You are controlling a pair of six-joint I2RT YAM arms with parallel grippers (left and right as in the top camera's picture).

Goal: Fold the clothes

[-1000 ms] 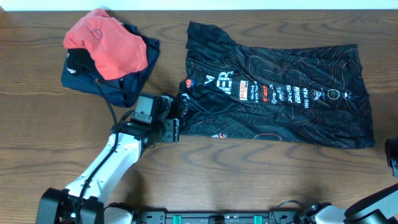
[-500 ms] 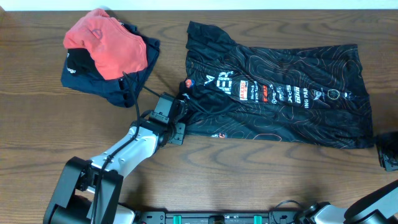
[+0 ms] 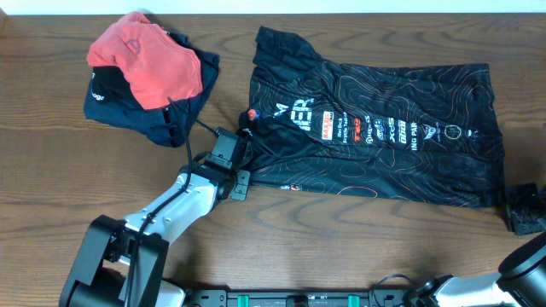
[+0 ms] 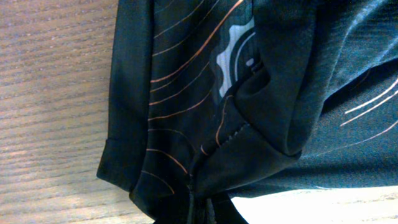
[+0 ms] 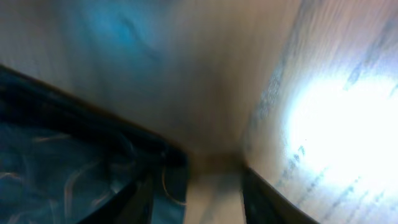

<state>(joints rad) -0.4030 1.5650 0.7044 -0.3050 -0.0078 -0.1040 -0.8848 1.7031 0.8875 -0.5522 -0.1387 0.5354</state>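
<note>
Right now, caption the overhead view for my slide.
Left pincer shut on black jersey's left edge; right pincer by its right corner.

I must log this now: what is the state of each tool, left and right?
Left tool: closed on the black jersey with orange contour lines.
Right tool: open, holding nothing, beside that jersey's corner.

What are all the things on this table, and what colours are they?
jersey: one, black with orange lines and white letters, spread out across the middle and right.
red garment: one, coral-red, crumpled on the navy garment, far left.
navy garment: one, dark blue, under the red one.
table: one, brown wood, under everything.
left hand: one, black, shut on the jersey's left edge.
right hand: one, black, open at the jersey's near right corner.
</note>
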